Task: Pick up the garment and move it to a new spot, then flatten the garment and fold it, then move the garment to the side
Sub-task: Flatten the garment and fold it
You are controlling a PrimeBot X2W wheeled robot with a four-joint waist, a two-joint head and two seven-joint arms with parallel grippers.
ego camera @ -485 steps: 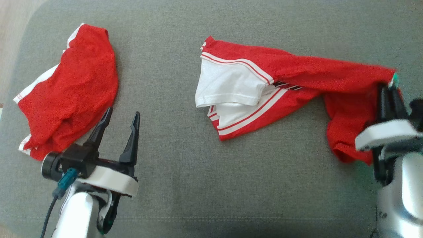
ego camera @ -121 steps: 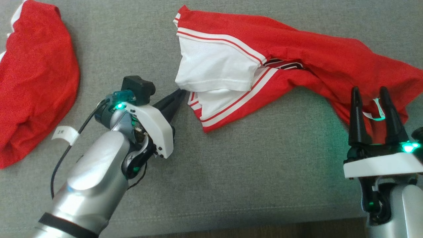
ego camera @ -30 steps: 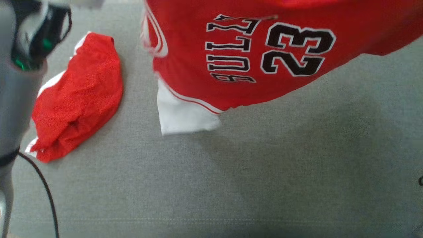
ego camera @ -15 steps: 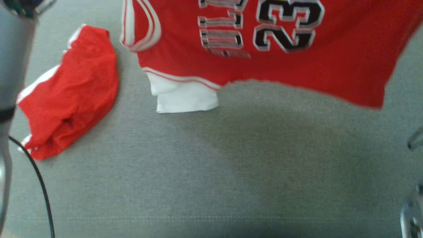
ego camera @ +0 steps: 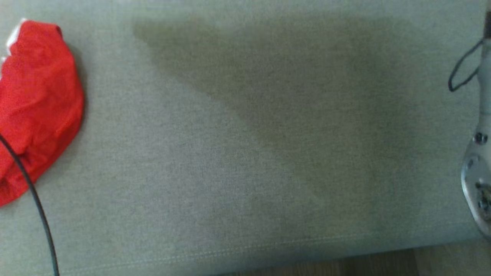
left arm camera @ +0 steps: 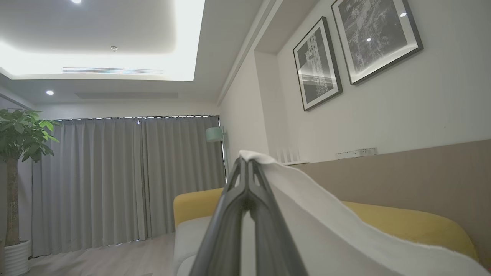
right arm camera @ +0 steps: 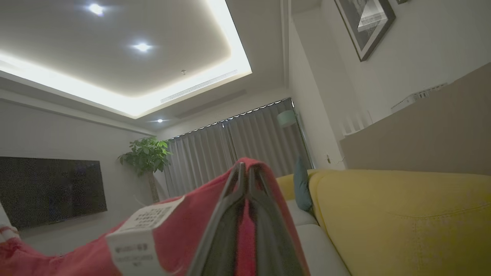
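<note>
The garment is a red jersey with white sleeve parts, held up in the air by both grippers. In the left wrist view my left gripper (left arm camera: 245, 161) is shut on a white edge of the garment (left arm camera: 326, 218), which drapes down to the right of the fingers. In the right wrist view my right gripper (right arm camera: 242, 166) is shut on a red fold of the garment (right arm camera: 180, 226), with a white care label (right arm camera: 142, 234) hanging beside the fingers. Both grippers point up towards the room's ceiling. In the head view the garment's shadow (ego camera: 291, 99) lies on the grey cushion (ego camera: 172, 184).
A second red piece of clothing (ego camera: 34, 103) lies crumpled at the cushion's left end, with a black cable (ego camera: 36, 203) crossing in front of it. Part of my right arm (ego camera: 477, 165) stands at the right edge. The cushion's front seam (ego camera: 268, 247) borders wooden floor (ego camera: 383, 264).
The jersey hung across the top of the head view half a second ago and has left that view upwards. The whole picture has shifted, so the camera has moved. Both grippers stay shut.
</note>
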